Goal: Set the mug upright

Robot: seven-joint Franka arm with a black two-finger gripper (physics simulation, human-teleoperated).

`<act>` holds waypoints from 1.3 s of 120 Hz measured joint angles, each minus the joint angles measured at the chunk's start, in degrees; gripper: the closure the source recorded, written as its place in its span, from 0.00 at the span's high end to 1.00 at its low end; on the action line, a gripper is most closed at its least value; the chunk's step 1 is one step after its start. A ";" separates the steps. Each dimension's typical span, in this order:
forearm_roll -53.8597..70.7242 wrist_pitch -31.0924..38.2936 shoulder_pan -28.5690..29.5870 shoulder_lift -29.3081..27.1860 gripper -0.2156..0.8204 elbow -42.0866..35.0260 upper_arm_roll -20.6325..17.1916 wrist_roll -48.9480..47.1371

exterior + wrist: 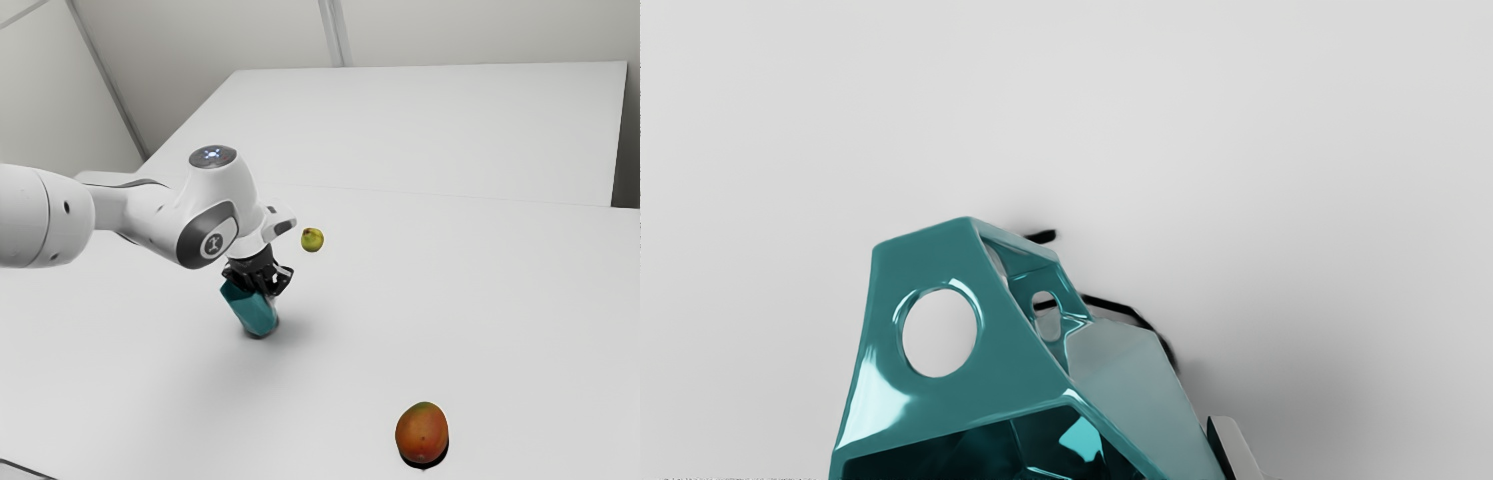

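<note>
In the exterior view the gripper (258, 280) points down at the upper part of the teal mug (253, 311), shut on it. The mug leans, its open end up toward the exterior view's left and its base low by the table. In the wrist view the gripper (1066, 463) has one fingertip (1235, 445) against the mug's outer wall; the other finger is hidden by the mug. The glossy mug (920, 407) shows its dark open mouth toward the camera, a round hole through its side piece, and a paler side face.
A yellow-green fruit (312, 240) lies beyond the gripper on the white table (520, 290). A red-orange fruit (422, 434) rests near the exterior view's bottom edge, well away from the mug. The table's far part reaches back to the wall.
</note>
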 joint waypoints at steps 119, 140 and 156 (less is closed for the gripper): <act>-8.16 -27.84 -6.24 -2.31 0.76 33.58 4.34 8.79; -9.93 -35.41 -5.31 -2.23 0.78 38.71 5.76 16.31; -10.11 -38.01 -3.06 -2.35 0.78 38.99 7.58 20.71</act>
